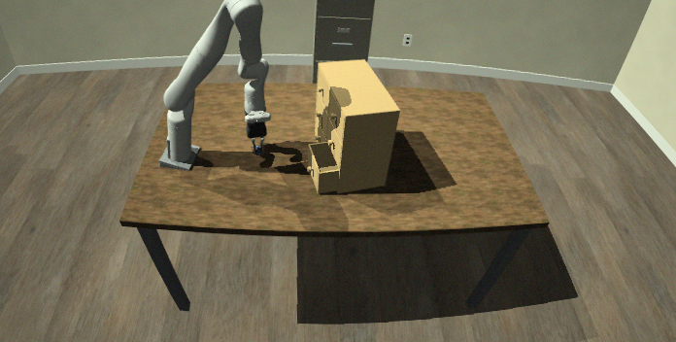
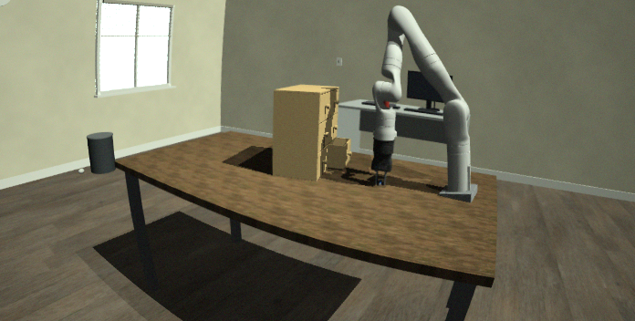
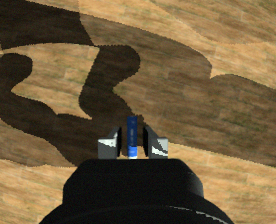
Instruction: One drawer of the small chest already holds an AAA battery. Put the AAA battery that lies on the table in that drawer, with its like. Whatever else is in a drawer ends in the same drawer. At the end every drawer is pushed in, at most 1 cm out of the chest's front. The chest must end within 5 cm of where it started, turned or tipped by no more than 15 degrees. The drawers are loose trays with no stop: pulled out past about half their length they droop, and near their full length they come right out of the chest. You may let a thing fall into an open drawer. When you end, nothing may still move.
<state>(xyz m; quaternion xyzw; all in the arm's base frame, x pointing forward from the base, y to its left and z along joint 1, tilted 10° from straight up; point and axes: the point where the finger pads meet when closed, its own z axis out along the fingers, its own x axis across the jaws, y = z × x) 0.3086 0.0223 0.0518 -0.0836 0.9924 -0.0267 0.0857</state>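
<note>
A blue AAA battery (image 1: pixel 258 149) (image 2: pixel 380 183) (image 3: pixel 132 131) lies on the table with a pale lower end in the wrist view. My gripper (image 1: pixel 257 151) (image 2: pixel 380 184) (image 3: pixel 132 137) points straight down, partly open, with its fingers on either side of the battery and a gap on both sides. The small wooden chest (image 1: pixel 366 151) (image 2: pixel 296 132) stands upright on the table. One bottom-row drawer (image 1: pixel 328 182) (image 2: pixel 338 154) is pulled well out; no battery can be made out in its dark inside. The other drawers look pushed in, though shadow covers part of the front.
The chest front, with several knobs, faces the arm. The open drawer sticks out toward the gripper's side of the table (image 1: pixel 219 204) (image 2: pixel 388 223). The arm's base (image 1: pixel 180 161) (image 2: pixel 458 192) stands to the left of the gripper in the top view. A filing cabinet (image 1: pixel 346 10) and a desk (image 2: pixel 351 119) stand beyond the table.
</note>
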